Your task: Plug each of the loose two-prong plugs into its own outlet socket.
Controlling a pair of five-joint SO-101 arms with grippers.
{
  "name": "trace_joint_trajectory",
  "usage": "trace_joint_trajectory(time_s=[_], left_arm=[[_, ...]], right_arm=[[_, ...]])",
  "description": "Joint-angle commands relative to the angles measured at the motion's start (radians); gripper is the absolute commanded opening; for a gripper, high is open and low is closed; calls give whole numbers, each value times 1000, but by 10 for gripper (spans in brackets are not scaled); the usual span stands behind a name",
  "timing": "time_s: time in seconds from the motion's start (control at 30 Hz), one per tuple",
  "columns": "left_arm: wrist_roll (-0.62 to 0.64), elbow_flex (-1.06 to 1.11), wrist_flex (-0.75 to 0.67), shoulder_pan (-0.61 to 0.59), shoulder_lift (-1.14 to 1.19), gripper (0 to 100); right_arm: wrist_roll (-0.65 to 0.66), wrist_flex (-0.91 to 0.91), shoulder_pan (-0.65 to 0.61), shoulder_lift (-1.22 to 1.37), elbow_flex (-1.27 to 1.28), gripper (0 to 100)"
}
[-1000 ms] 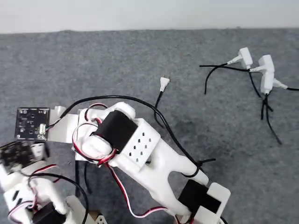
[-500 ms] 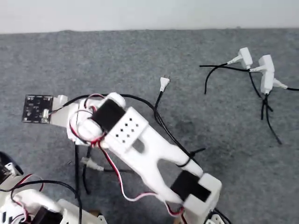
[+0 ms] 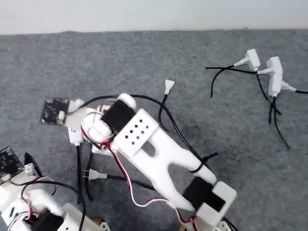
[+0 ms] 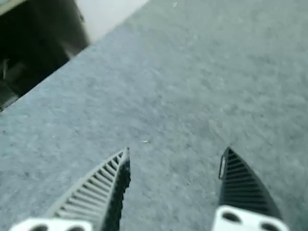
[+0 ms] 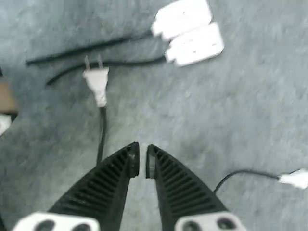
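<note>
Plugs: one loose two-prong plug [image 5: 96,81] lies flat on the grey counter [image 3: 96,57], its prongs pointing away from the right pincer. Its black cable [image 5: 101,130] trails back alongside the pincer's fingers. In the high view this plug sits near the arm bases. A second loose plug [image 3: 168,85] lies out at mid-counter, well apart from the first, and its lead curls in under the right arm.
Sockets: the first outlet socket [image 5: 182,17] and the second outlet socket [image 5: 195,44], both white, lie side by side. They are beyond the nearer plug and off to one side of it. Neither has a plug in it, and dark leads run away from both.
Right pincer [image 5: 142,161]: the black ribbed fingers are closed to a thin slit with nothing between them. It hangs over the counter, short of the nearer plug.
Left pincer [image 4: 176,153]: the jaws are spread wide and hold nothing, with bare counter beneath.
Right arm [image 3: 144,149]: white, it stretches from the near edge across the middle of the counter.
Left arm [image 3: 29,202]: it is tucked at the near corner.
White cluster [image 3: 269,72]: plug and socket pieces with black leads lie at the far right. Whether they are mated cannot be told.
</note>
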Motion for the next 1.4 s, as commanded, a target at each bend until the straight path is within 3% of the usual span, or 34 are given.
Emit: trace_joint_trajectory(time_s=[0.0,0.17,0.33,0.63,0.77,1.03,1.37], left_arm=[[-15,16,0,23,-20,290],[-15,44,-29,17,-20,290],[-17,56,-34,15,-20,290],[-20,59,-37,2,-20,290],[-9,61,-101,-107,-20,290],[126,28,-215,-399,-20,290],[172,-2,-219,-497,-20,290]], right_arm=[[-12,-165,16,-113,387,124],[-20,-549,-10,-185,787,139],[-106,-734,-68,-199,914,140],[-120,-865,-87,-197,965,140],[-120,-926,-130,-194,967,140],[-144,-957,-245,-97,914,140],[-158,-963,-263,68,830,136]])
